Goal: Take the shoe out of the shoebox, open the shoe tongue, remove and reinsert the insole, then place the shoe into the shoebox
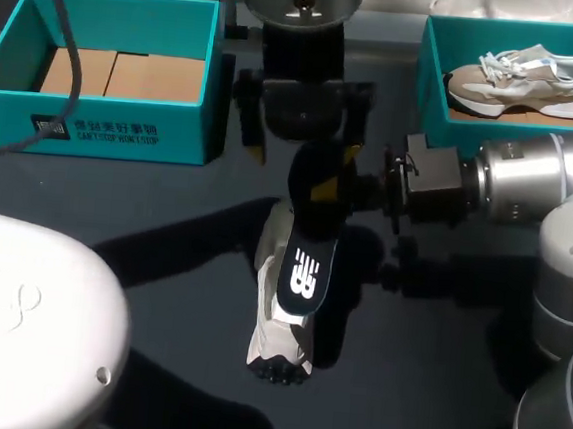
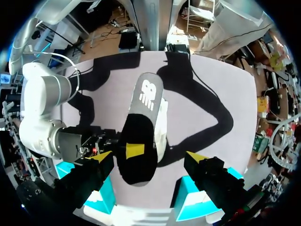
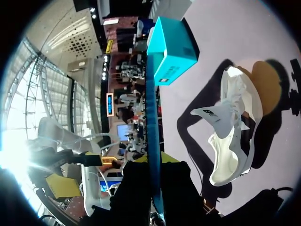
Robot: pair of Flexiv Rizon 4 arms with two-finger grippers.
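2 fingers of the right gripper (image 3: 154, 165) clamp the insole (image 1: 302, 266) by its toe end. Just beneath the insole's far end the shoe (image 1: 278, 334) lies on the table (image 1: 413, 376). Left gripper (image 2: 148, 160) hangs released above the insole, fingers wide of it. Farther off stands the teal shoebox (image 1: 113, 129).

Item 1: you had a dark grey, matte table top (image 1: 117, 200) as the surface beneath everything.
Item 2: at its far right corner you had an open-topped teal cardboard box (image 1: 430, 87).
Item 3: inside that box you had a beige-and-white sneaker (image 1: 524, 80). It stood on its sole with white laces on top, toe towards the table's middle and heel towards the right.
Item 4: a tan cardboard liner (image 1: 536, 118) showed under the sneaker along the box's near side.
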